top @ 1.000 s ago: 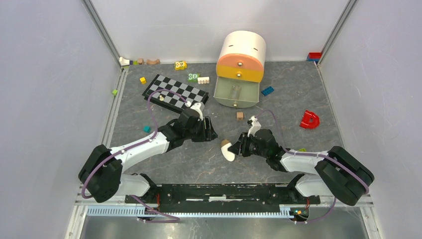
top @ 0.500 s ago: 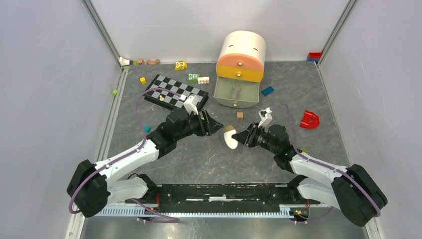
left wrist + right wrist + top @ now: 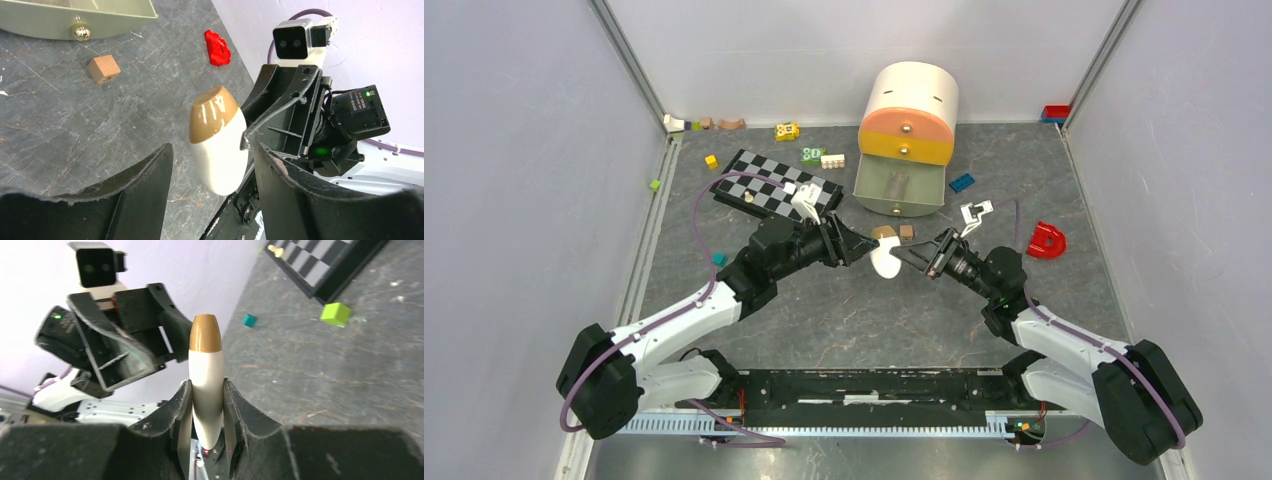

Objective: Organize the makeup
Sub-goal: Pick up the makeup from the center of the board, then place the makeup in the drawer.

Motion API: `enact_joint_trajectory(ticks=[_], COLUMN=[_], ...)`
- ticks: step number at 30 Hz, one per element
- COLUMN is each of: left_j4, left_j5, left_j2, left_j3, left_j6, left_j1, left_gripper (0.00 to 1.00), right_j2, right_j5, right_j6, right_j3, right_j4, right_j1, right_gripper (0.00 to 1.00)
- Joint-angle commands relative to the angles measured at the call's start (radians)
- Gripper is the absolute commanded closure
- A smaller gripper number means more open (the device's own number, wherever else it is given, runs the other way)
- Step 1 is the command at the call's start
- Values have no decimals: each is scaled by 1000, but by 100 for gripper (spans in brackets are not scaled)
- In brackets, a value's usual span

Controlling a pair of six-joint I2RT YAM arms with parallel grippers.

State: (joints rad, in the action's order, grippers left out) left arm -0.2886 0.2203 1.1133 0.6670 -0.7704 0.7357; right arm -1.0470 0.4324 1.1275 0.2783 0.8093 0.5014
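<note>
Passing the white egg-shaped object (image 3: 885,262) at the top view's centre, my right gripper (image 3: 206,405) pinches its pale end. My left gripper (image 3: 210,167) stands open just beside it. I'd clamp left squarely before right lets go.

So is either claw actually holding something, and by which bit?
The right gripper pinches the white egg-shaped object by its white end, brown tip free. The left gripper stands open, holding nothing.

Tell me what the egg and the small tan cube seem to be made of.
The egg: probably hard plastic, with a smooth white body and a glossy brown cap showing bright reflections. The cube: likely unpainted wood, with matte tan faces and no shine.
</note>
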Motion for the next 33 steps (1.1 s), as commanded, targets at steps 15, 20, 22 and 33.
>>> enact_joint_trajectory(ticks=[15,20,22,33], left_j4=[-217,-256,-267,-112], left_j5=[132,146,147,24], left_j2=[27,49,57,51], left_j3=[-8,-6,-6,45], left_j6=[-65,-91,-99,-33], left_j1=[43,53,53,37], left_gripper=[51,64,74,98], right_j2=[-37,-35,-33,201], right_j5=[55,52,53,-162], right_j6=[195,193,183,-298], right_j3=[6,2,-3,155], right_j4=[330,328,319,-429], right_j1=[-4,-4,-4,-37], right_gripper=[100,100,100,49])
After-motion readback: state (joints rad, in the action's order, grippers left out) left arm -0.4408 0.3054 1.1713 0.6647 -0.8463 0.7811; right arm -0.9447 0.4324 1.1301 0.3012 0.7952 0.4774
